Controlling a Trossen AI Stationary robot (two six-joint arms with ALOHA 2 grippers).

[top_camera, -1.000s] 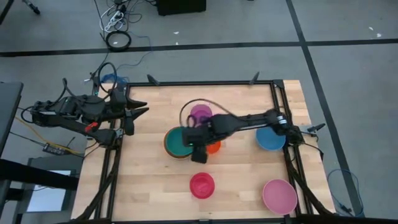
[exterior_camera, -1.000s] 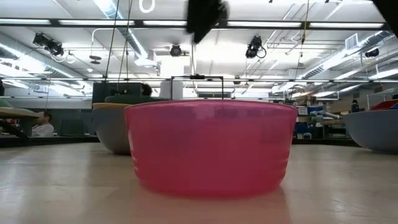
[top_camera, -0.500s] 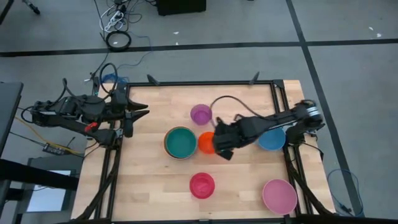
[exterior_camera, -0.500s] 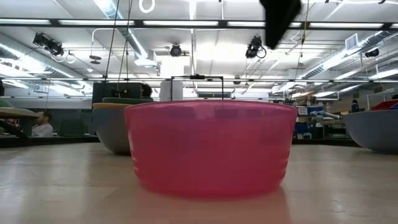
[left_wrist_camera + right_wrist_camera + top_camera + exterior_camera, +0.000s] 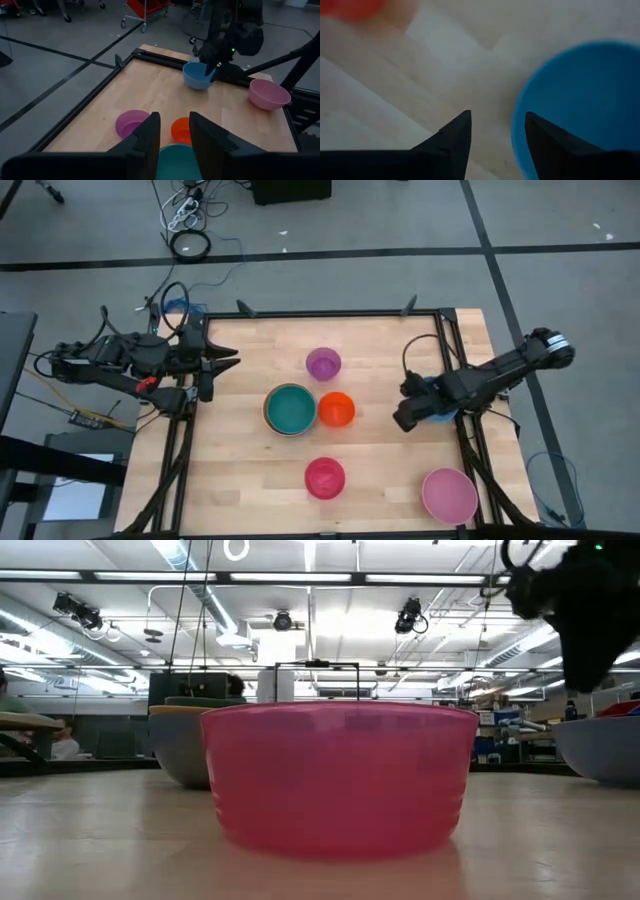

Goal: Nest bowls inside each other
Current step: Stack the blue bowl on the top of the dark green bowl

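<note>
My right gripper [image 5: 407, 416] [image 5: 495, 127] hovers open, pointing down, over the left rim of the blue bowl [image 5: 580, 100] [image 5: 198, 75] near the table's right edge. One finger is over the wood and the other is at the rim. The arm hides most of that bowl in the high view. At mid-table a teal bowl [image 5: 290, 408] sits inside a yellow-orange one [image 5: 268, 416], with an orange bowl [image 5: 336, 409] beside it. A purple bowl [image 5: 323, 363] stands farther back. My left gripper [image 5: 228, 358] [image 5: 172, 131] waits open, raised at the left edge.
A magenta-red bowl [image 5: 325, 477] [image 5: 340, 775] stands near the front edge at the middle, and a pink bowl [image 5: 449, 494] at the front right corner. A black frame [image 5: 340, 313] runs round the table. Bare wood lies between the orange and blue bowls.
My right gripper has swept from above the teal and orange bowls toward the table's right edge to the blue bowl. It has sunk lower and its wrist has rolled on the way. The bowls stand where they were.
</note>
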